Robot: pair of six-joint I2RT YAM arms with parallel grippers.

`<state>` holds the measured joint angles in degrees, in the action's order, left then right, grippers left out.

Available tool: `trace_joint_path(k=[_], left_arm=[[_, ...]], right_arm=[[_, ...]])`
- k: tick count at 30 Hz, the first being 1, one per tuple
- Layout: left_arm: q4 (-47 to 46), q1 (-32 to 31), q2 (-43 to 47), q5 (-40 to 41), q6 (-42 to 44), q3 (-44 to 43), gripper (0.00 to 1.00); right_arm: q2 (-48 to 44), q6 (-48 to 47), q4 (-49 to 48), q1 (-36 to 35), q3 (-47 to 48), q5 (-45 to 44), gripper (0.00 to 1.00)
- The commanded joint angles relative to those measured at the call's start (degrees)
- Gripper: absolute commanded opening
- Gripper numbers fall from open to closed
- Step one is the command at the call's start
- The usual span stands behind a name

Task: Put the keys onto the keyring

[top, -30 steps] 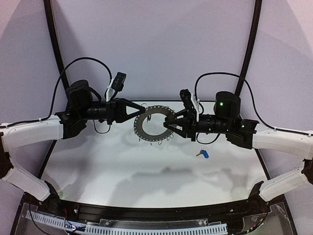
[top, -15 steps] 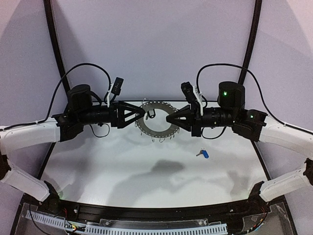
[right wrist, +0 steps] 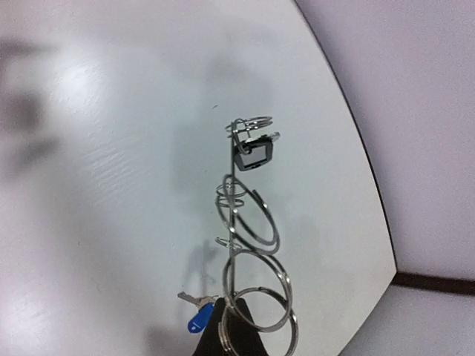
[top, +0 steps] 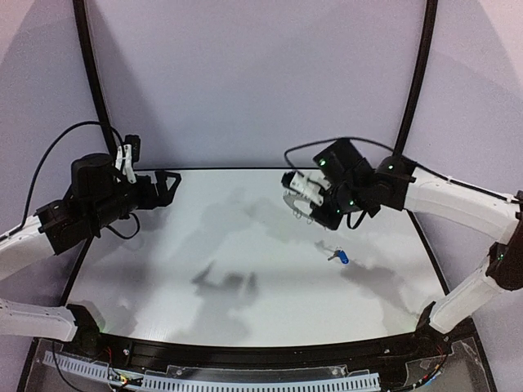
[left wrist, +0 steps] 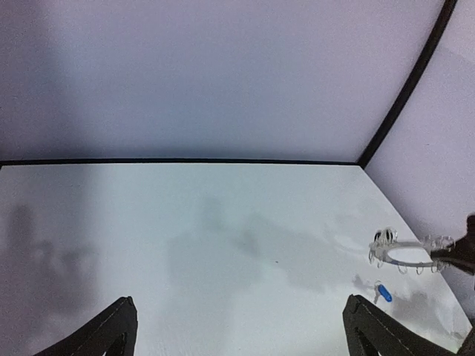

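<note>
My right gripper (top: 309, 196) is shut on the rim of the keyring (top: 292, 202) and holds it in the air over the table's right rear. In the right wrist view the keyring (right wrist: 249, 245) is edge-on, its wire clips sticking out, the fingertips (right wrist: 239, 337) pinching its near rim. A small black tag (right wrist: 256, 153) hangs at the ring's far end. The blue-tagged key (top: 339, 256) lies on the table below the ring; it is also in the right wrist view (right wrist: 199, 317). My left gripper (top: 170, 186) is open and empty at the far left, well away from the ring (left wrist: 408, 252).
The white table (top: 245, 269) has a black rim and curved black frame posts (top: 90, 73) at both rear corners. Pale walls close the back and sides.
The left gripper opened, let go of the keyring and drew back to the left. The right gripper shut on the ring and carried it right, turning it.
</note>
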<state>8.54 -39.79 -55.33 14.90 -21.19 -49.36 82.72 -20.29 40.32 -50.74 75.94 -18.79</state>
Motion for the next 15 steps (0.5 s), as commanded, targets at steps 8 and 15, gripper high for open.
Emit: trace_joint_path(k=[8,15], left_arm=[[-1.3,0.1,3.2,-3.3,1.0,2.9,0.99],[-11.7,0.1,-0.4,-39.8,7.3,4.2,0.99]], right_arm=[[-18.0,-30.4,-5.7,-4.0,-12.0,24.7,0.00],[-19.9,-40.1,0.0,-4.0,-10.0,32.0,0.00]])
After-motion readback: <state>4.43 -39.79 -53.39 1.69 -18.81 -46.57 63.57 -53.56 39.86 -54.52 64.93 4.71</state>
